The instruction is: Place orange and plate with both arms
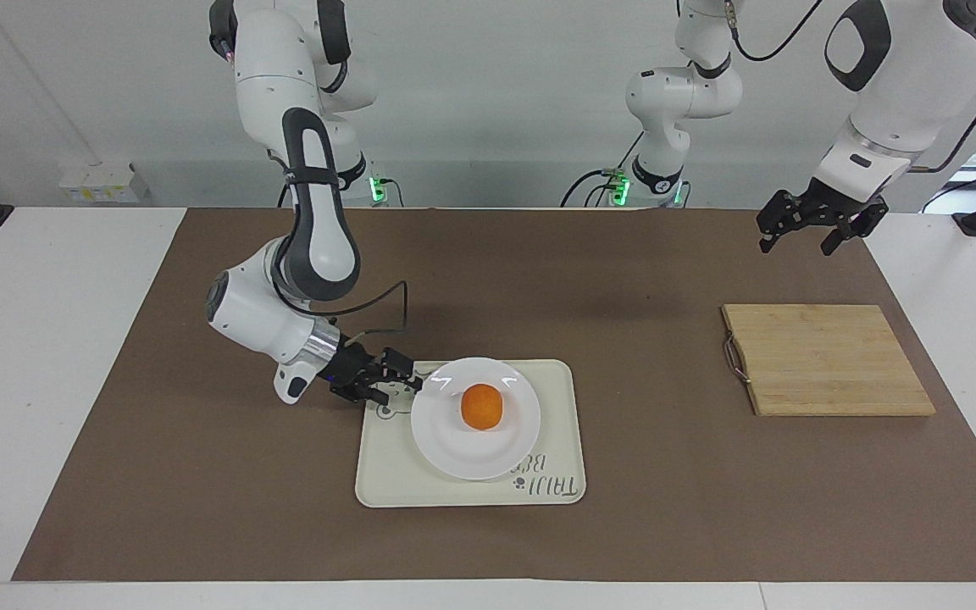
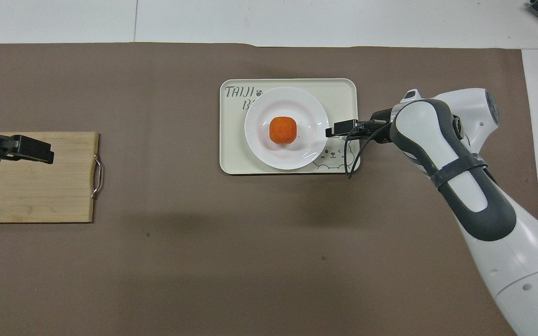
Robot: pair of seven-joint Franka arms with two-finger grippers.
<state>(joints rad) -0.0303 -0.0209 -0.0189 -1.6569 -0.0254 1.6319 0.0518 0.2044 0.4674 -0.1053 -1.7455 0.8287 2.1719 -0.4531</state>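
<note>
The white plate [image 1: 454, 449] [image 2: 292, 156] lies on the cream tray [image 1: 386, 479] [image 2: 343, 88], and the orange [image 1: 482, 407] [image 2: 282, 130] rests in its well. My right gripper [image 1: 396, 379] [image 2: 339, 129] is low over the tray corner, just beside the plate's rim toward the right arm's end. It is open and holds nothing. High in the air at the left arm's end of the table, my left gripper [image 1: 810, 230] [image 2: 31, 149] waits open and empty by the cutting board.
A bamboo cutting board [image 1: 827, 360] [image 2: 31, 196] with a metal handle lies on the brown mat toward the left arm's end. The right arm's cable loops over the tray corner with the bear drawing.
</note>
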